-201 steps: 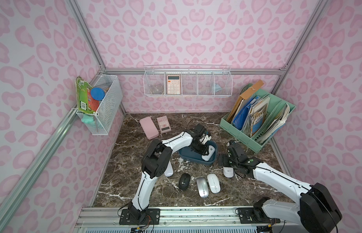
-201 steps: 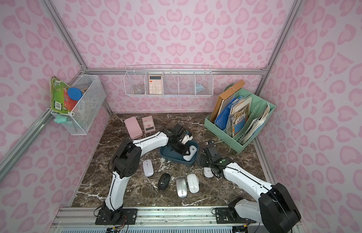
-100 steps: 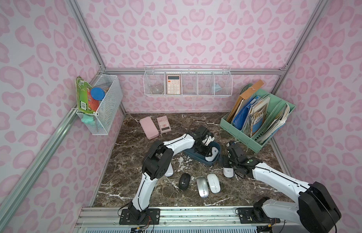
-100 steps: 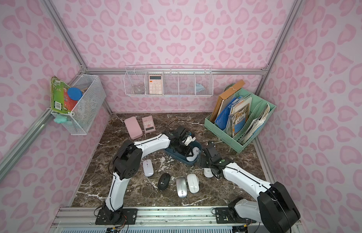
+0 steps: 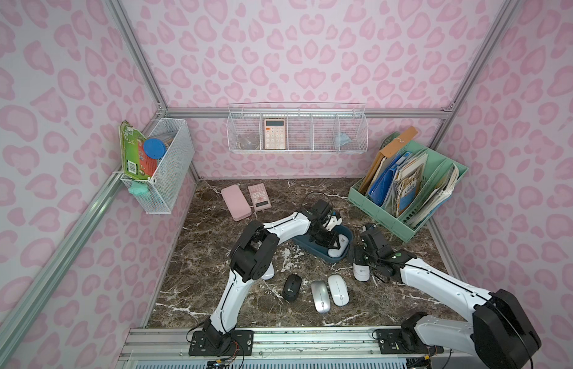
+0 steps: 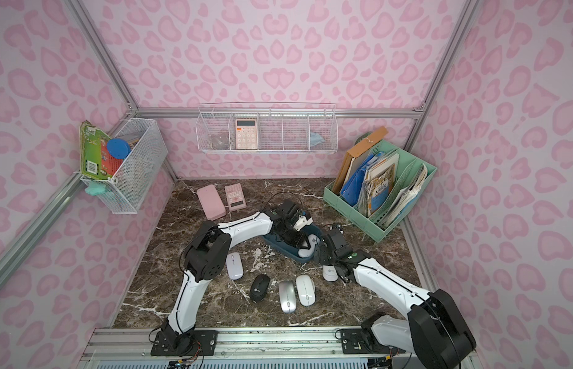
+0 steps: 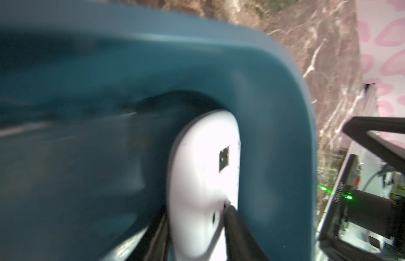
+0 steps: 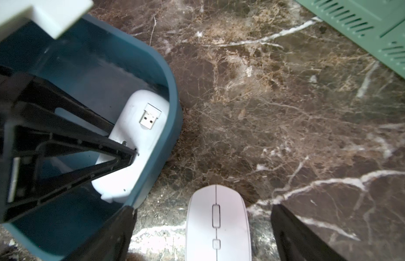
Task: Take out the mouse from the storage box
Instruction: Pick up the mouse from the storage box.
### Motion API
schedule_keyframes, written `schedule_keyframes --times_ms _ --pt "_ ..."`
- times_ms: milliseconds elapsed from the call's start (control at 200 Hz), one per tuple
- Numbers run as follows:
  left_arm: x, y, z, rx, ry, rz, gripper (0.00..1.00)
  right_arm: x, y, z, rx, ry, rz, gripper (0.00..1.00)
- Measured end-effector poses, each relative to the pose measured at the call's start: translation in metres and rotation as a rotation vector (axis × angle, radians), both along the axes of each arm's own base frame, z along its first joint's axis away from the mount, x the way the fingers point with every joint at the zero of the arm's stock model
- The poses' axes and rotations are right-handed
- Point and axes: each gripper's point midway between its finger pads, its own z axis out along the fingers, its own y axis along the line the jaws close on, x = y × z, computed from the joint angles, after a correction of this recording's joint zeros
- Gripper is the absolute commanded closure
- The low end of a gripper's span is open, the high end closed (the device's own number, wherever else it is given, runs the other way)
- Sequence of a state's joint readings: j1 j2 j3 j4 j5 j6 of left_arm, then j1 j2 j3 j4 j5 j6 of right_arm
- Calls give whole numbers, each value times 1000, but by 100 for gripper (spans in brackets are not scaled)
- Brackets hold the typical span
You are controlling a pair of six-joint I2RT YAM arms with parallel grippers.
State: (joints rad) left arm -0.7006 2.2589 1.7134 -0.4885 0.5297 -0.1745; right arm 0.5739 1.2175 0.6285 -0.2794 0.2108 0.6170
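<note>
The dark teal storage box point(image 5: 312, 247) point(image 6: 286, 252) sits mid-table. A white mouse point(image 5: 338, 250) point(image 7: 201, 169) point(image 8: 138, 135) lies belly-up inside it, leaning on the box's end wall point(image 8: 172, 108), its USB dongle showing. My left gripper point(image 5: 330, 244) point(image 7: 197, 212) reaches down into the box, a black finger pressed on each side of this mouse. My right gripper point(image 5: 362, 258) point(image 8: 203, 209) stands open just outside the box. It straddles another white mouse point(image 5: 361, 271) point(image 8: 217, 223) on the marble without touching it, and one of its fingers point(image 8: 120, 226) is against the box's outer wall.
Nearer the front lie a black mouse point(image 5: 291, 287), a silver mouse point(image 5: 320, 295) and a white one point(image 5: 338, 289). One more white mouse point(image 6: 234, 265) lies by the left arm's elbow. A mint-green file rack point(image 5: 406, 204) stands back right, a pink case point(image 5: 235, 203) and pink calculator point(image 5: 259, 196) back left.
My left gripper has moved right, dragging the box along, and its jaws have narrowed onto the white mouse. The right arm has stayed still.
</note>
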Motion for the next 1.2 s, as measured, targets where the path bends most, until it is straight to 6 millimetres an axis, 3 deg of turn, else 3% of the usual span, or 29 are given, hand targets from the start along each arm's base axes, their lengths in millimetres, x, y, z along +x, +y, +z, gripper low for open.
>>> schedule_keyframes --times_ms 290,830,1200 --pt "2 3 15 -8 -46 27 78 1 -2 1 -2 -7 -9 3" --pt "6 24 34 97 -200 109 84 2 -4 3 -3 -13 -15 3" --pt "13 60 64 200 -374 184 85 3 -6 4 -8 -16 -15 3"
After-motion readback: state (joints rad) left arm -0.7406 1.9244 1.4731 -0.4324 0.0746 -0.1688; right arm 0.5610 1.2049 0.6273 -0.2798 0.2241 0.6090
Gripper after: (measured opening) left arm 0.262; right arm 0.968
